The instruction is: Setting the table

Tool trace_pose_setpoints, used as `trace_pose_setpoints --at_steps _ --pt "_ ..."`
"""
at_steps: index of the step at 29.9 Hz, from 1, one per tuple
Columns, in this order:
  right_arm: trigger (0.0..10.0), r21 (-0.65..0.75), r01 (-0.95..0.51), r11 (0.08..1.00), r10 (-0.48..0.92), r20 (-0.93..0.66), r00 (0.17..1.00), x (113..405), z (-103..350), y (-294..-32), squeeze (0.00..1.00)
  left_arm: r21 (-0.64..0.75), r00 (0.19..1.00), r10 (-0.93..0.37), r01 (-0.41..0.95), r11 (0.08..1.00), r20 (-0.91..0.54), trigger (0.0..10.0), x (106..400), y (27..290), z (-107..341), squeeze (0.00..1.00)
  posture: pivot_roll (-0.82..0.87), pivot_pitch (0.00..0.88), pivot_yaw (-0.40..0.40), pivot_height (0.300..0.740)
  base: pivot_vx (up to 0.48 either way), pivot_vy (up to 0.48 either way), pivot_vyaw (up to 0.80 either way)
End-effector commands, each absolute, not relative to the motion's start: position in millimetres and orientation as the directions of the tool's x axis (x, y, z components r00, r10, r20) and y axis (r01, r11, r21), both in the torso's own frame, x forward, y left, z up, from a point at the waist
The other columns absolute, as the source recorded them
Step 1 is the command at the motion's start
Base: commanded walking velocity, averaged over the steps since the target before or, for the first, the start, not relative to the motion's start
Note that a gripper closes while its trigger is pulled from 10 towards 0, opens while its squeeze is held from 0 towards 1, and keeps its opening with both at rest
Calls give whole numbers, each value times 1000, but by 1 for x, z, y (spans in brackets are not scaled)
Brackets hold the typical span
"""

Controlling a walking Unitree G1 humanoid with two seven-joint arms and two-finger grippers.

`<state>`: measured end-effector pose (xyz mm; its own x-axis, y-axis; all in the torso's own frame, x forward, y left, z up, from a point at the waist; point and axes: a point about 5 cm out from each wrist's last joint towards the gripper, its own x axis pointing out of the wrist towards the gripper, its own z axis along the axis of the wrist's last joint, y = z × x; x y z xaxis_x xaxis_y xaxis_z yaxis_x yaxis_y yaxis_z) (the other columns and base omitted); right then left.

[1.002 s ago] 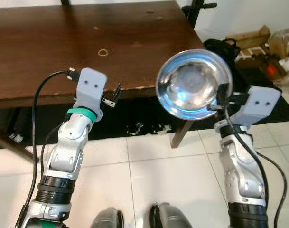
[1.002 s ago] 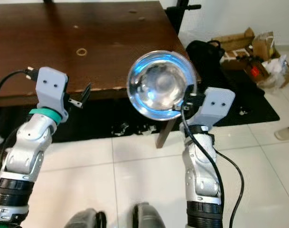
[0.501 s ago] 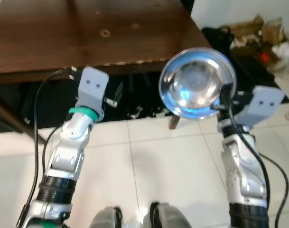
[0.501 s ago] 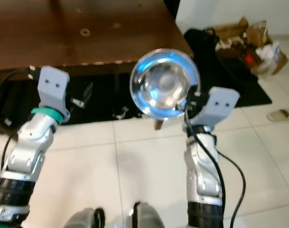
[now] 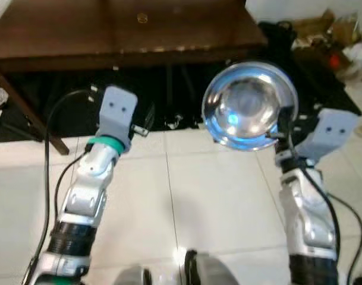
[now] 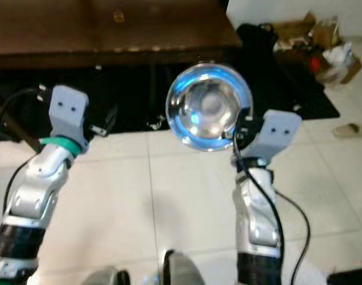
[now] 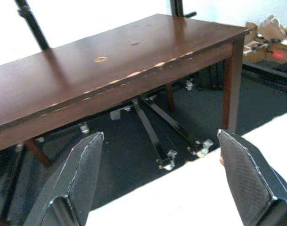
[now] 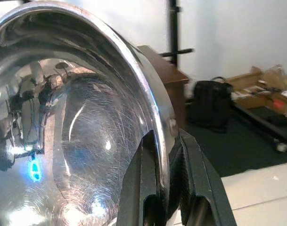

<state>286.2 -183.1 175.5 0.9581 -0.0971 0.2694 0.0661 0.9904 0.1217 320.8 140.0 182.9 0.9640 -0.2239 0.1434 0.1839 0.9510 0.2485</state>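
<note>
The wooden table [image 5: 127, 27] has receded; my right pincer [image 8: 168, 155] clamps the steel bowl [image 5: 249, 107] rim; my left pincer [image 7: 157, 174], wide open, holds nothing.

one bowl [image 5: 249, 107], one table [image 5: 79, 29], perhaps two boxes [image 8: 261, 87]

Ahead of me stands a dark brown wooden table [image 5: 79, 27], its near edge chipped pale in spots. A small ring-shaped mark or object [image 5: 142, 18] sits on the top; I cannot tell which. Under the table lies a black mat [image 7: 134, 160], with black crossed bars on casters [image 7: 164, 132]. Nearer me is white tiled floor [image 5: 186, 190].
</note>
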Motion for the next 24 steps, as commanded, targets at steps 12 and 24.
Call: trace_pose_setpoints --at_steps 12,24 --pt "10000 116 68 991 -99 287 953 286 180 -184 0 246 966 -226 191 950 126 10000 321 139 179 0 -30 13 63 740 -368 0 0" --pt "10000 114 68 991 -98 288 953 287 180 -183 0 226 969 -224 196 954 105 10000 324 137 176 0 -31 2 65 740 -29 0 0"
